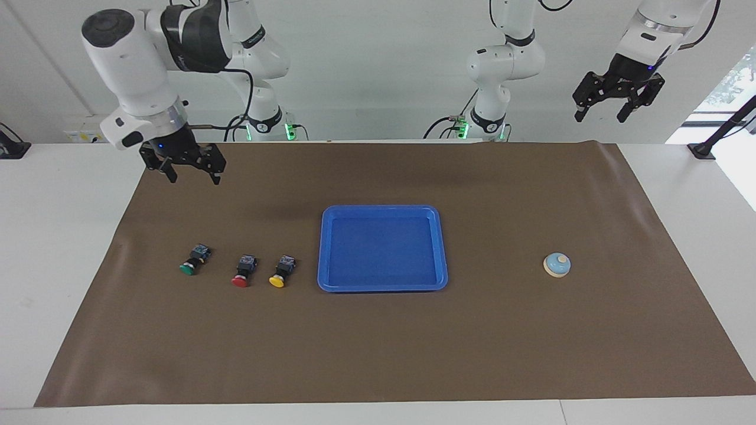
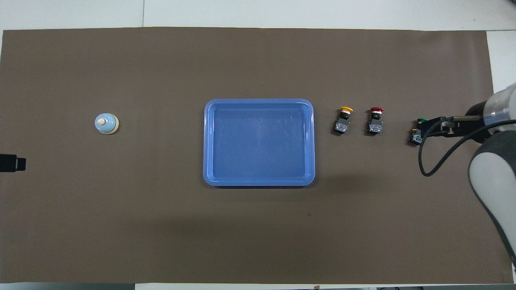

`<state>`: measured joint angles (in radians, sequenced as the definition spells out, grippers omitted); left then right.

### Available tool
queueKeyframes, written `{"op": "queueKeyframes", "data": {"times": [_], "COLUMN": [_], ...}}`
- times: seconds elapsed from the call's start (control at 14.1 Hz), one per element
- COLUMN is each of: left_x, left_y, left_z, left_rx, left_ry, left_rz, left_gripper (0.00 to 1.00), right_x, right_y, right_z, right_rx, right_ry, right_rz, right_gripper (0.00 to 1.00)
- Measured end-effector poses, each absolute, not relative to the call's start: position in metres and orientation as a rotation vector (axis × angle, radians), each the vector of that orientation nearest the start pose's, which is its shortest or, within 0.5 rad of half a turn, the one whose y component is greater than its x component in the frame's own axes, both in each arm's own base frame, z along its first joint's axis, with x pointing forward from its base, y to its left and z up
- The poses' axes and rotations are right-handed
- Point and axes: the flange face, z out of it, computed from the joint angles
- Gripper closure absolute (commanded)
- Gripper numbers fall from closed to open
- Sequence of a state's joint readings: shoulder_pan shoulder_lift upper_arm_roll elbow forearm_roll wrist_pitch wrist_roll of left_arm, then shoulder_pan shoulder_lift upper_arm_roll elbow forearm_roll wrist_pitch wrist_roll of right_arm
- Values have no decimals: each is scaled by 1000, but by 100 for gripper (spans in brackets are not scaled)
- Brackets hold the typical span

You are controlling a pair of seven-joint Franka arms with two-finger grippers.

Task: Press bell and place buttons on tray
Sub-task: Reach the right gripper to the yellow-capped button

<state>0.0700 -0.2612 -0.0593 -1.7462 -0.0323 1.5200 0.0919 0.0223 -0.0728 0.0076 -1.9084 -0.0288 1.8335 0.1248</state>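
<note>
Three buttons lie in a row on the brown mat toward the right arm's end: green (image 1: pixel 192 260) (image 2: pixel 416 136), red (image 1: pixel 243 271) (image 2: pixel 375 121) and yellow (image 1: pixel 281 272) (image 2: pixel 343 120). Beside the yellow one sits the blue tray (image 1: pixel 382 251) (image 2: pixel 259 143), with nothing in it. The light-blue bell (image 1: pixel 557 265) (image 2: pixel 106 123) stands toward the left arm's end. My right gripper (image 1: pixel 195 179) (image 2: pixel 437 125) hangs open in the air over the mat at the green button, well clear of it. From above it covers part of that button. My left gripper (image 1: pixel 611 115) waits open, raised high at its own end.
The brown mat (image 1: pixel 378 342) covers most of the white table (image 1: pixel 53 236). A black cable (image 2: pixel 427 161) loops off the right wrist over the mat. A black clamp (image 1: pixel 703 150) sits at the table corner by the left arm.
</note>
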Motion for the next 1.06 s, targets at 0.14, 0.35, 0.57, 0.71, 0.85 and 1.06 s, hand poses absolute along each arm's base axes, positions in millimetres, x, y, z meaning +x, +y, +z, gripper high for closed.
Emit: {"op": "queueKeyframes", "data": {"times": [0.14, 0.35, 0.57, 0.71, 0.85, 1.06], "left_x": [466, 466, 466, 466, 466, 466], "left_y": [-3, -3, -3, -3, -3, -3], "left_z": [671, 671, 671, 671, 671, 671], "left_rx": [-3154, -3154, -3154, -3154, -3154, -3154], "left_ry": [129, 129, 129, 129, 129, 129], "left_rz": [-56, -56, -56, -56, -56, -56], "left_gripper": [0, 0, 0, 0, 0, 0], "right_x": [544, 557, 562, 565, 566, 568], "right_y": [40, 76, 101, 108, 113, 129], "right_z": [496, 449, 401, 387, 377, 355], "right_rx": [-3162, -3142, -3120, -3112, -3104, -3096], "right_ry": [221, 326, 385, 386, 376, 344], "right_rz": [6, -55, -100, -122, -151, -179], "right_gripper": [0, 0, 0, 0, 0, 0]}}
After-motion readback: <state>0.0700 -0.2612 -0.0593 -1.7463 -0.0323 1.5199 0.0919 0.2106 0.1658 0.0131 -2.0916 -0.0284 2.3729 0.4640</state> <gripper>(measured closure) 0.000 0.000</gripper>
